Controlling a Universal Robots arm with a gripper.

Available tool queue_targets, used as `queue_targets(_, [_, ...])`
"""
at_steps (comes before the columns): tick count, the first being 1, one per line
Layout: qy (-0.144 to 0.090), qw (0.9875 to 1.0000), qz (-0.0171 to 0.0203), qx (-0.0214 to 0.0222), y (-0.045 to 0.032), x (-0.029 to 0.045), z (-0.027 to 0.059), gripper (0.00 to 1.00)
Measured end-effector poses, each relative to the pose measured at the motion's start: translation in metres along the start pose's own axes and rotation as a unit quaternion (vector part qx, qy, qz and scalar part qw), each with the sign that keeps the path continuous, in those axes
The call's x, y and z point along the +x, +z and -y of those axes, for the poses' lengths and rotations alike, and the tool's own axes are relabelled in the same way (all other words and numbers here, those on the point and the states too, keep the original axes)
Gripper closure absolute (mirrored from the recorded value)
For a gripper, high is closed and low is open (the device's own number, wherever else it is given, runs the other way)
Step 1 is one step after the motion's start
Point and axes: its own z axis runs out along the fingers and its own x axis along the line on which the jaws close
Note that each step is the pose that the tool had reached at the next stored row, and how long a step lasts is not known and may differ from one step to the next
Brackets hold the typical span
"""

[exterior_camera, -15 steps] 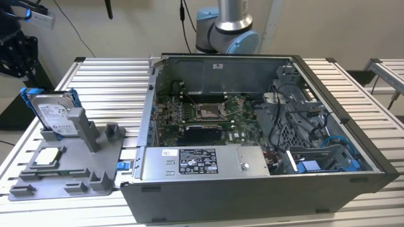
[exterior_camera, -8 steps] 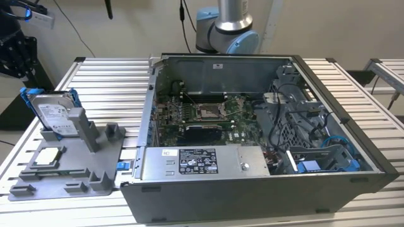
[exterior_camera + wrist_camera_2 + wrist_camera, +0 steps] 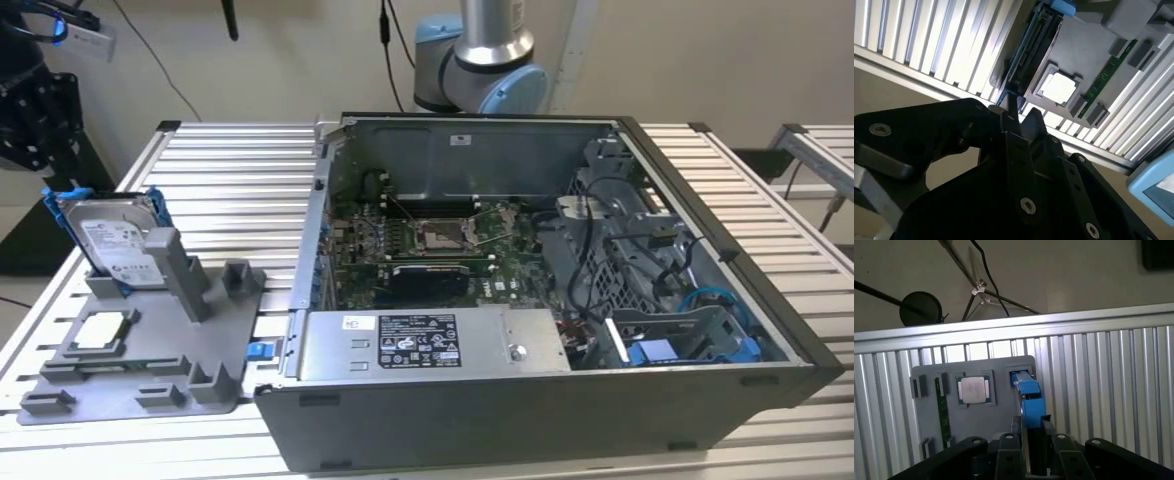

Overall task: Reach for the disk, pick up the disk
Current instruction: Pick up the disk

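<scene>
The disk (image 3: 114,235) stands on edge in a grey holder (image 3: 174,375) on the exterior view's left; it is silver with a white label and a blue bracket. Both wrist views show the disk edge-on (image 3: 1029,397) (image 3: 1029,55). My gripper (image 3: 1036,442) (image 3: 1021,112) is open, and its two black fingers (image 3: 1009,452) stand one on each side of the disk's line. The fingers are apart from the disk and hold nothing. A black body (image 3: 27,100) at the exterior view's upper left edge may be my gripper.
A small square silver chip (image 3: 104,330) (image 3: 973,390) and a green memory stick (image 3: 942,412) lie in the same holder. An open computer case (image 3: 534,300) with a labelled grey box (image 3: 427,345) stands on the slatted metal table (image 3: 227,190). The table's edge (image 3: 1004,330) runs past the holder.
</scene>
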Motion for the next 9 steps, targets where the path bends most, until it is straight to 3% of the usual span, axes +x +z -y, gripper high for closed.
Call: queue_targets(9, [0.0,1.0,0.0,0.0,0.0,0.0,0.0,0.0])
